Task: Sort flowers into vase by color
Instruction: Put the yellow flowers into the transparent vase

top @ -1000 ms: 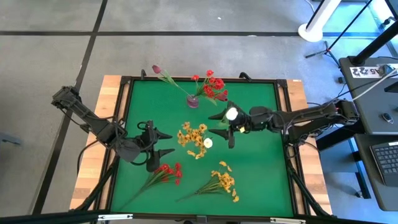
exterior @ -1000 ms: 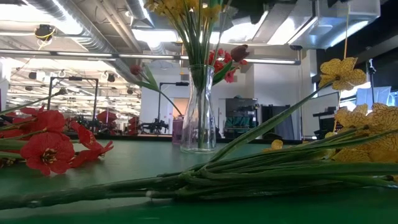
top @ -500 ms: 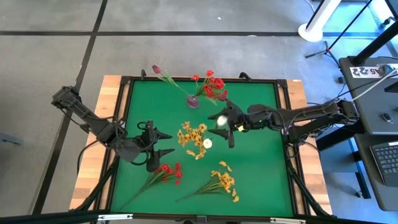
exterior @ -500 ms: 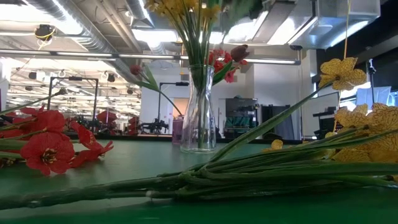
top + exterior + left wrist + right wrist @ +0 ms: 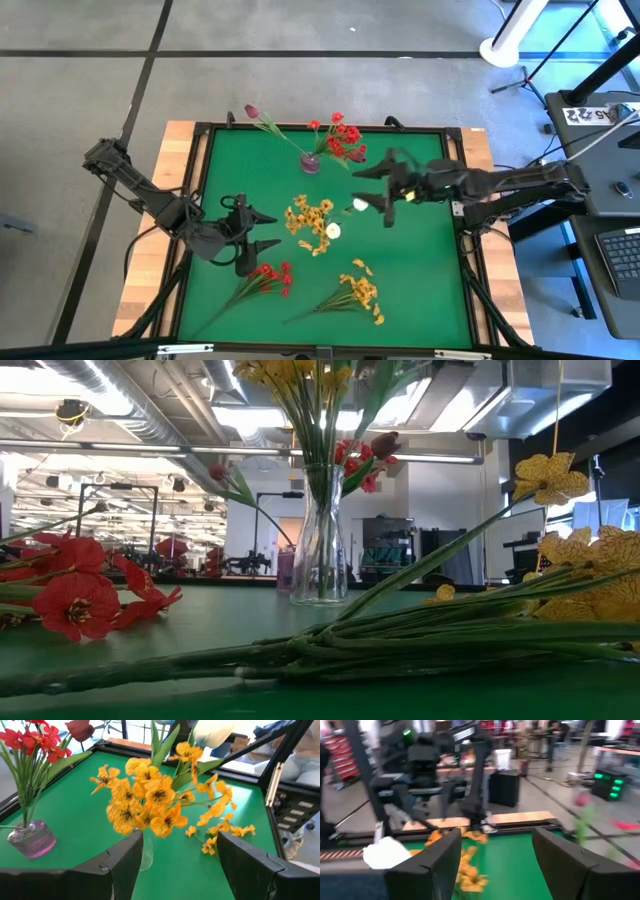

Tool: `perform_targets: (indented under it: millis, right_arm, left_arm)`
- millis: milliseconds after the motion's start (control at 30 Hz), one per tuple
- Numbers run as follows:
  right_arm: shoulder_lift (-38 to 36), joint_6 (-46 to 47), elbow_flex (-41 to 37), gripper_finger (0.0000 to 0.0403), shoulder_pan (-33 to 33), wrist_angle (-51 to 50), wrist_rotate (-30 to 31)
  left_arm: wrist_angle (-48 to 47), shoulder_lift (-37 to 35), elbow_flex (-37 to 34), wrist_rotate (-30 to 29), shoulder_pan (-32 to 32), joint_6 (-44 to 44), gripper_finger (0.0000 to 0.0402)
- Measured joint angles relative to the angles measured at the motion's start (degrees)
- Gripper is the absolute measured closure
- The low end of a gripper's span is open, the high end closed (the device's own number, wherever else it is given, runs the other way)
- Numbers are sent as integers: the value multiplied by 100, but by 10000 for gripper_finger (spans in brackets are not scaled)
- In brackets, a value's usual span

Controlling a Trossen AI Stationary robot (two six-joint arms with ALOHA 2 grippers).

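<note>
From my low camera, a bundle of green stems (image 5: pixel 400 640) lies closest, its ends cut off by the frame. I count two loose bunches on the green table (image 5: pixel 420 290): red flowers (image 5: pixel 268 277) by the near edge and yellow-orange flowers (image 5: pixel 358 293) beside them. Two vases stand farther in: a clear vase (image 5: pixel 321 540) mid-table holding yellow-orange blooms (image 5: pixel 310 218) and a white tulip bud (image 5: pixel 334 230), and a small purple vase (image 5: pixel 310 163) near the far edge holding red flowers (image 5: pixel 342 138) and two maroon buds (image 5: pixel 252 111).

The left gripper (image 5: pixel 262 229) waits spread open beside the clear vase, holding nothing. The right gripper (image 5: pixel 382 186) hangs with its fingers apart; a second white tulip bud (image 5: pixel 360 205) sits just off them, and I can't tell whether it is gripped. Half a second ago that gripper was nearer the clear vase.
</note>
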Motion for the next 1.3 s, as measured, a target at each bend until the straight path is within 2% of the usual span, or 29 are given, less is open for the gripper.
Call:
perform_targets:
  millis: [100,200,367,533,633,767,900,1133,1300]
  right_arm:
    - [-496,90,1,159,-1,-500,208]
    - [-1000,319,1,159,26,-844,71]
    - [-1510,621,3,159,475,-1197,78]
    - [-1533,624,1,159,966,-1536,514]
    - [-1491,623,1,159,1144,-1675,752]
    - [-1438,628,-1,159,1300,-1736,885]
    - [-1442,627,-1,159,1400,-1716,918]
    - [-1441,612,-1,159,1398,-1814,1228]
    - [-1440,608,-1,159,1396,-2017,1448]
  left_arm:
    - [108,0,69,65,-4,164,154]
    - [105,2,338,184,-50,333,154]
    - [519,169,947,581,-337,1022,154]
    - [901,1201,1485,612,-708,1818,154]
    - [809,2012,1811,613,-732,1834,154]
    - [799,2927,2078,610,-730,1619,154]
    - [712,3611,2093,789,-689,875,154]
    - [574,4560,2096,1358,-681,-72,154]
    - [534,5102,2096,1401,-648,-454,154]
